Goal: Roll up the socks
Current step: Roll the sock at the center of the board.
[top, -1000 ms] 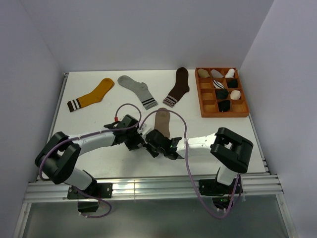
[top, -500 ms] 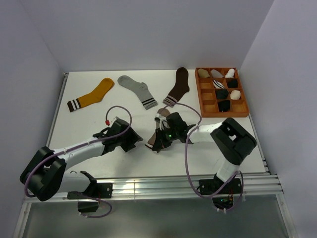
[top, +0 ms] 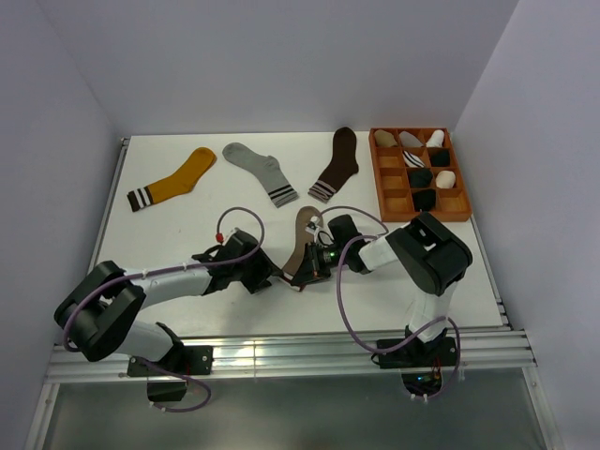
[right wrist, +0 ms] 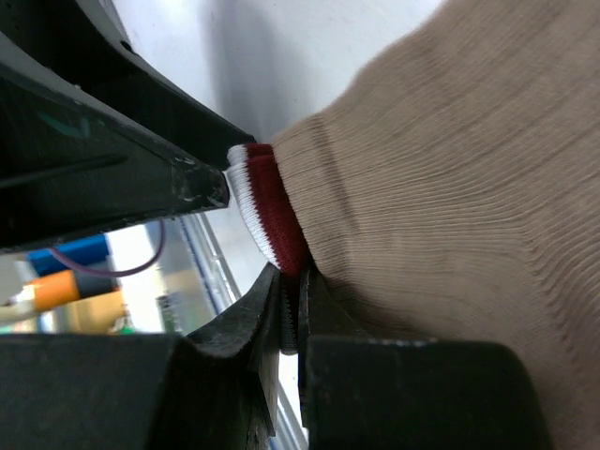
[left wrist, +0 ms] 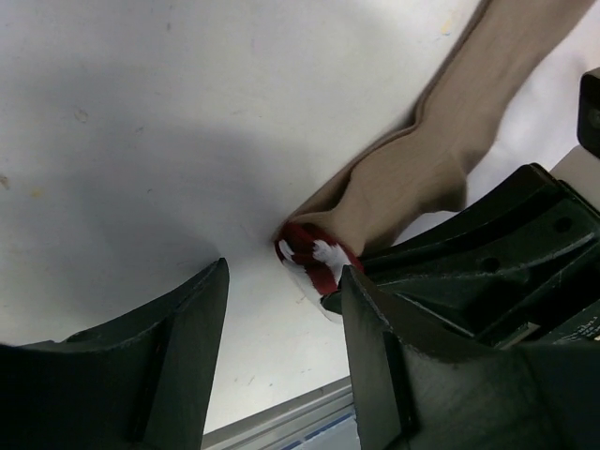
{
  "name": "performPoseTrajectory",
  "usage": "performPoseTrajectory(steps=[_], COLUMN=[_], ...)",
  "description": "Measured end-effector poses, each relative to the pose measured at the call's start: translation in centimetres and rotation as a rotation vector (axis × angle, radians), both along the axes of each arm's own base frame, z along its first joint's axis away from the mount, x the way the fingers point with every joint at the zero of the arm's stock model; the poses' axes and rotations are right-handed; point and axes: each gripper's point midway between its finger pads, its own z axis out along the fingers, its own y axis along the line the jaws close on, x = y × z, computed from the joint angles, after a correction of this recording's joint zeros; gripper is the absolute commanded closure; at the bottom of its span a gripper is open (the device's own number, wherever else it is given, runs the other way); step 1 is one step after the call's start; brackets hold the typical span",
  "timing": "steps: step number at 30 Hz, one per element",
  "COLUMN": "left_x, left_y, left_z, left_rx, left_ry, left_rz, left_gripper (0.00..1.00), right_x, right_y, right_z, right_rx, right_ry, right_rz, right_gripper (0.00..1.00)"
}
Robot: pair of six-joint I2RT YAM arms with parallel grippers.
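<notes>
taupe sock (top: 305, 228) on table (top: 159, 239), around its middle, stretched near-to-far, foot far, maroon-and-white cuff near | right gripper (right wrist: 291, 305) pinched shut on cuff edge, reaching in from right | left gripper (left wrist: 281, 361) fingers apart, holding nothing, just left of cuff; cuff just beyond fingertips, beside one finger

Mustard sock (top: 178, 178), grey sock (top: 261, 171), brown sock (top: 337, 167) lie left of tray (top: 427, 217).

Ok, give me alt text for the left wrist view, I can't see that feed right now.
The left gripper hangs open over the white table, just short of the red-and-white cuff of the tan sock. The right gripper, shut on that cuff, holds it from the right, and the sock runs off to the upper right.
</notes>
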Motion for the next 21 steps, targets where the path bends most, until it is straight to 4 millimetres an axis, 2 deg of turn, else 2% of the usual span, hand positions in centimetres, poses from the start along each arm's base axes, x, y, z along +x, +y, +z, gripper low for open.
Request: performPoseTrajectory(steps=[15,19,20,21], left_x=[0.8,1.1,1.1,1.1], left_y=[-1.3,-1.6,-1.6,-1.6], left_z=[-0.6,-0.9,-1.0,-1.1], left_rx=[-0.015,-0.014,-0.013,-0.012], left_ry=[0.01,0.015,0.019,0.021], left_rz=[0.007,0.009,0.01,0.01], left_gripper=[0.53,0.66,0.75,0.78], right_x=[0.1,0.1,0.1,0.1], right_y=[-0.2,-0.2,-0.3,-0.3], right_z=[-0.3,-0.3,-0.3,-0.3], right_rx=[0.026,0.026,0.025,0.025], right_ry=[0.081,0.084,0.085,0.085], right_rz=[-0.02,-0.02,-0.02,-0.02], right_gripper=[1.0,1.0,0.99,0.98])
